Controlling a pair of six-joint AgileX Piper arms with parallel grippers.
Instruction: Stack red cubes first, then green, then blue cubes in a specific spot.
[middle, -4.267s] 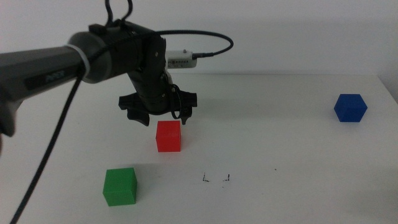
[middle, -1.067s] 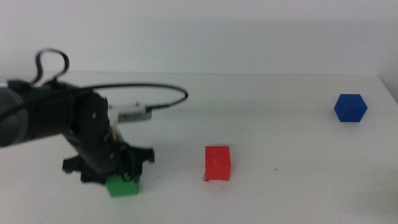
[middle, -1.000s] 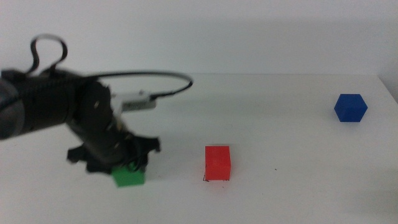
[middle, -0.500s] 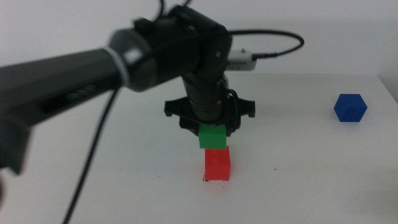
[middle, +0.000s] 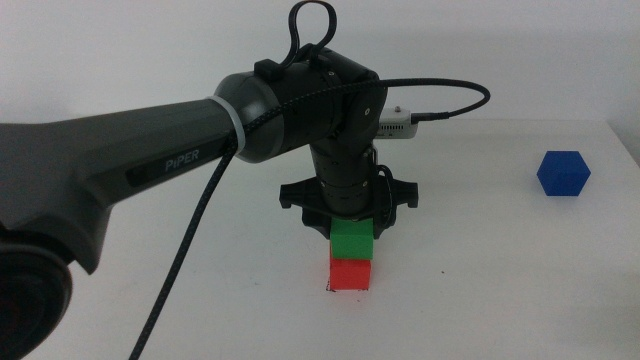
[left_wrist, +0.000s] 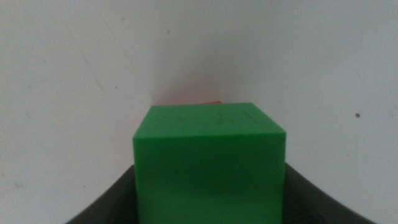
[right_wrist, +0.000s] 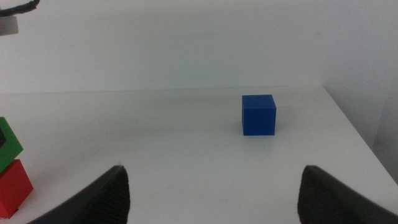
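Middle view: left gripper (middle: 349, 222) squeezing the green cube (middle: 352, 240), sitting on the red cube (middle: 350, 273), partly hiding the marks. Blue cube (middle: 563, 173) lying far off at 2 o'clock. Right gripper (right_wrist: 211, 190) waiting, spread wide.

- White counter (middle: 500, 290), matte and plain, running back to a straight far edge.
- Pale wall (middle: 520, 50) rising behind that edge, blank all the way across.
- Tiny black speck (middle: 444, 271) on the counter, out on open surface by itself.
- Soft shadow lying across the counter.
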